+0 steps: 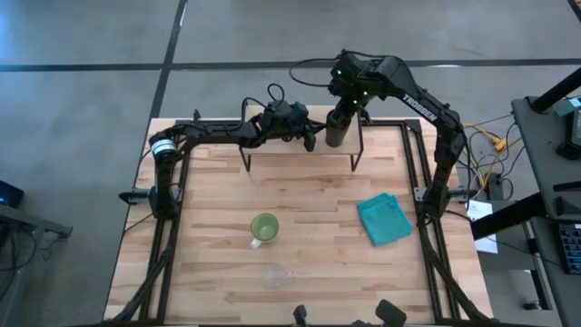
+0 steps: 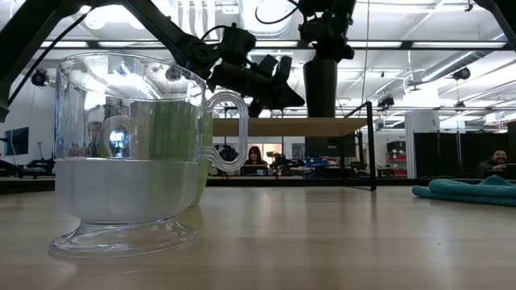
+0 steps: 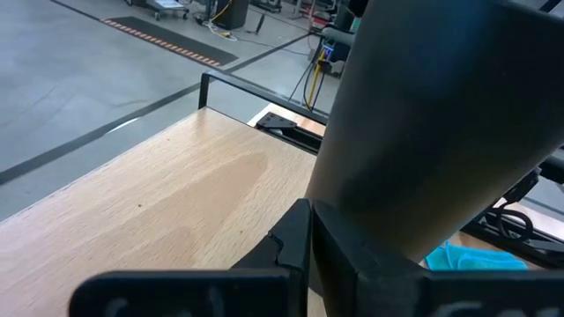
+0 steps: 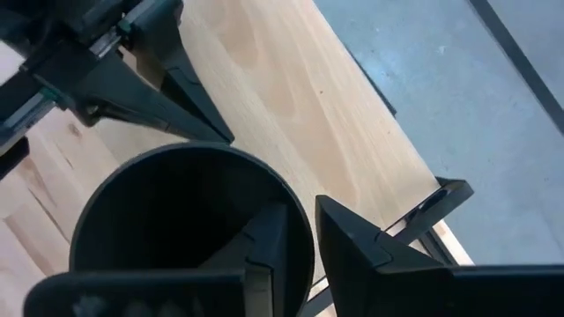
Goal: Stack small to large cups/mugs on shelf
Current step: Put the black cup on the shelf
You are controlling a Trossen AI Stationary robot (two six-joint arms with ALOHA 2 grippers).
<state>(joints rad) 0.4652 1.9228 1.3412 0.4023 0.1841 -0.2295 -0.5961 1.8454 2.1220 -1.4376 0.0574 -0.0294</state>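
On the shelf (image 1: 300, 143), the right claw (image 1: 340, 116) pinches the black cup's (image 1: 336, 133) rim.

Tabletop (image 1: 309, 204): light wood in butcher-block strips, smooth, low sheen. Shelf (image 2: 282, 126): pale wood board on thin black metal legs. Small cup (image 2: 133, 153): clear glass, glossy, strong reflections. Black cup (image 4: 189, 220): matt, smooth wall; material not determinable. Green mug (image 1: 264, 227): glossy interior. Teal cloth (image 1: 385, 219): soft, folded, rumpled. Right gripper (image 4: 291, 255) fingers: matt black.

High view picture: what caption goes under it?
Right gripper sets black cup on shelf.
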